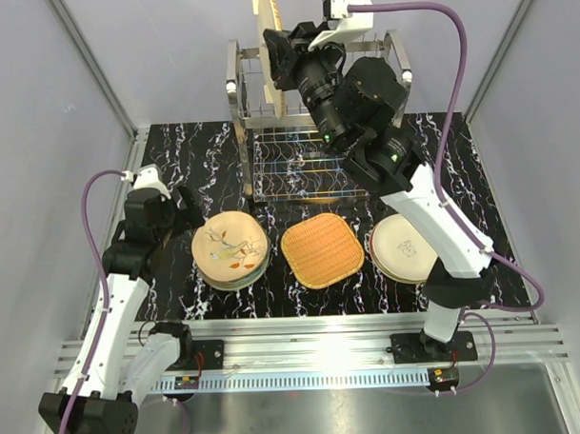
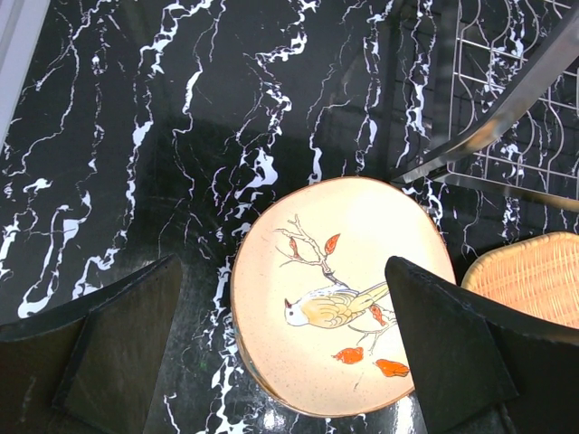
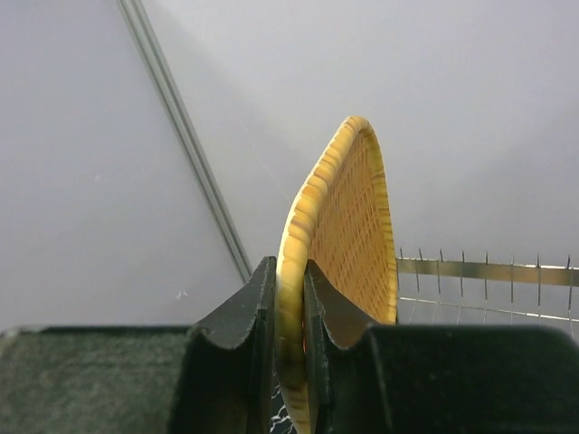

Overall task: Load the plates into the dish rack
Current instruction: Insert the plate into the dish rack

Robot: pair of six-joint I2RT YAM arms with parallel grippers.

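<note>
One woven plate [image 1: 268, 42] pinched on edge over the dish rack [image 1: 236, 86] by the right gripper [image 1: 283, 57].
From above: rim upright at upper middle, over the rack's left part; lower down a row of bird plate [image 1: 231, 248], second woven plate [image 1: 322, 251] and cream stack [image 1: 403, 246], edges just beside one another, bare table [image 1: 173, 154] at left. Left wrist: left gripper [image 2: 282, 267] spread wide, bird plate's left rim between the fingers, rack corner upper right. Right wrist: jaws pressed on the held plate's lower rim, tines behind at right.

Orange woven plate [image 3: 348, 226] held upright at the steel wire rack [image 1: 288, 169]
It stands on edge over the top tines; a bird-print stack [image 1: 230, 246], a flat woven plate [image 1: 321, 250] and a cream stack [image 1: 403, 246] lie in front.
</note>
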